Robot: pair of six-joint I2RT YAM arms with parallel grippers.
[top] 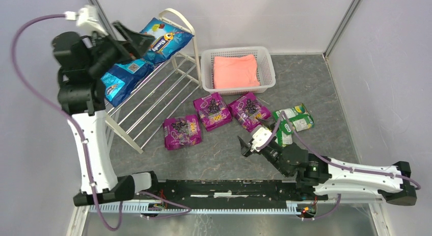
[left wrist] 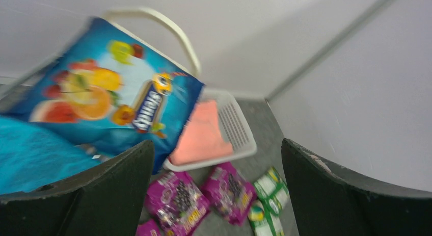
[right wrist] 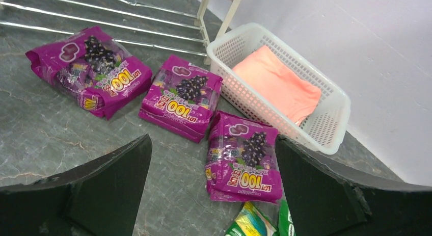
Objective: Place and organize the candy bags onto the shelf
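So, far-left corner first: the left gripper (top: pixel 140 46) hangs over the shelf (top: pixel 153 98), jaws spread, nothing in them. The large blue bag (top: pixel 165 40) and a smaller blue bag (top: pixel 122 78) sit on the rods. Mid-table, three purple bags (top: pixel 213 110) lie flat in a row. The right gripper (top: pixel 246 146), also spread and empty, is just on their near side, so it's the closer arm. The rightmost purple bag (right wrist: pixel 243 164) lies dead ahead, long axis roughly along its reach. Green-and-white bags (top: pixel 293 121) lie toward the right edge.

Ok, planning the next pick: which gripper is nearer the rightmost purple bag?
Right. The right gripper sits just near-side of that purple bag; the left gripper is far off at the shelf top, by the large blue bag.
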